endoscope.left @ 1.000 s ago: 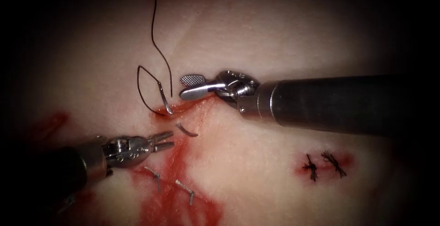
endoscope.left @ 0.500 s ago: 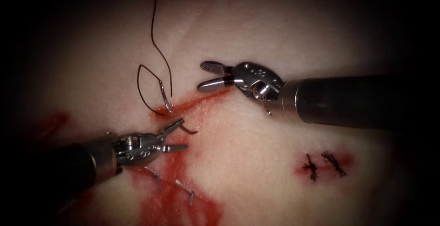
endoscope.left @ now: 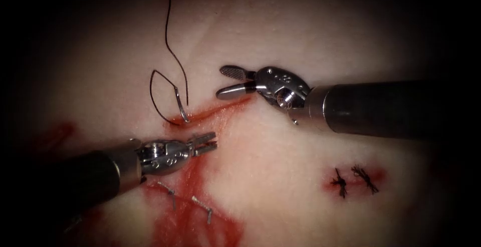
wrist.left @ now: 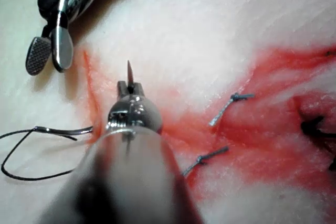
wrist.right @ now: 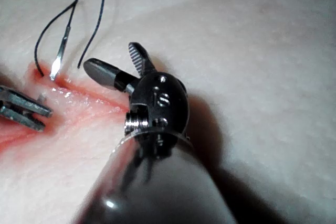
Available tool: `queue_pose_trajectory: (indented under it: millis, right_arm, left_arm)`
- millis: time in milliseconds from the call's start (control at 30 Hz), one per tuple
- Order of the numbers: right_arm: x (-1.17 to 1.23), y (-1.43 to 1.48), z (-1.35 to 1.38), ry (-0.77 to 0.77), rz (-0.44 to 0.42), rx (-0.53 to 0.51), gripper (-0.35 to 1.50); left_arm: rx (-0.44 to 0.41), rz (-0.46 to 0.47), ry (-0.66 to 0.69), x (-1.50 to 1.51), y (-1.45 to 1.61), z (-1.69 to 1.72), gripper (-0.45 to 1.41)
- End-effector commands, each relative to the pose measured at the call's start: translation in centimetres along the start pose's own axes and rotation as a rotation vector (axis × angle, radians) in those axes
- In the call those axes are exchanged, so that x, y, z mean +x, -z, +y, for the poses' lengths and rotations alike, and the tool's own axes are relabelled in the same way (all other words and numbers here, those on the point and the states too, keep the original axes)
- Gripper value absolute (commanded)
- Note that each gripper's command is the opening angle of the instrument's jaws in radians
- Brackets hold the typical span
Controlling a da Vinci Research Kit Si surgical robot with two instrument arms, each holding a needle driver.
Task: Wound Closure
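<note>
My left tool (endoscope.left: 206,143) has its jaws closed on the needle (endoscope.left: 181,108) close behind the point. In the left wrist view the sharp tip pokes out just past my left tool (wrist.left: 129,85), so I have only the last bit of the curve.

The middle of the needle is buried in the tissue (endoscope.left: 280,177). Its blunt tail stands up out of the surface at the left end of the cut (endoscope.left: 215,109), just above and to the left of my left jaws. The point comes out on the nearer side of that red line, where I hold it.

The thread (endoscope.left: 169,36) leaves the tail, makes a small loop lying on the tissue to the left of it, and runs off toward the tissue's far edge.

My right tool (endoscope.left: 221,82) sits just to the right of the needle's tail, above the cut's right end, near it but apart. Its jaws are spread wide and hold nothing, as the right wrist view of the right tool (wrist.right: 111,59) also shows.

Red fluid (endoscope.left: 195,222) spreads below my left tool.
</note>
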Motion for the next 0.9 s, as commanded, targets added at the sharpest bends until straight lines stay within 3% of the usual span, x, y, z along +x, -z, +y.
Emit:
queue_pose_trajectory:
  millis: [33, 133, 233, 333, 633, 800, 900]
  right_arm:
    - [-0.06, -0.07, 0.00, -0.001, 0.000, 0.002, 0.64]
    - [-0.05, -0.07, 0.00, -0.001, 0.000, 0.002, 0.59]
    - [-0.05, -0.07, 0.01, -0.001, 0.001, -0.002, 0.54]
    - [-0.05, -0.07, 0.01, -0.001, 0.001, -0.002, 0.49]
    - [-0.05, -0.07, 0.00, 0.005, 0.000, 0.004, 0.29]
    - [-0.05, -0.07, 0.00, -0.018, -0.004, 0.026, 0.17]
    - [-0.05, -0.07, -0.01, -0.025, -0.005, 0.028, 0.00]
  left_arm:
    - [0.023, -0.022, 0.002, 0.00, -0.10, 0.03, -0.20]
    - [0.049, -0.049, 0.011, -0.02, -0.12, 0.08, -0.45]
    - [0.055, -0.057, 0.021, -0.06, -0.09, 0.13, -0.45]
    - [-0.036, 0.023, 0.098, -0.05, -0.01, 0.12, -0.45]
    - [-0.276, 0.314, 0.512, 0.13, 0.33, 0.07, -0.45]
    - [-0.413, 0.439, 0.622, 0.23, 0.51, 0.07, -0.45]
    - [-0.491, 0.480, 0.671, 0.26, 0.61, 0.12, -0.45]
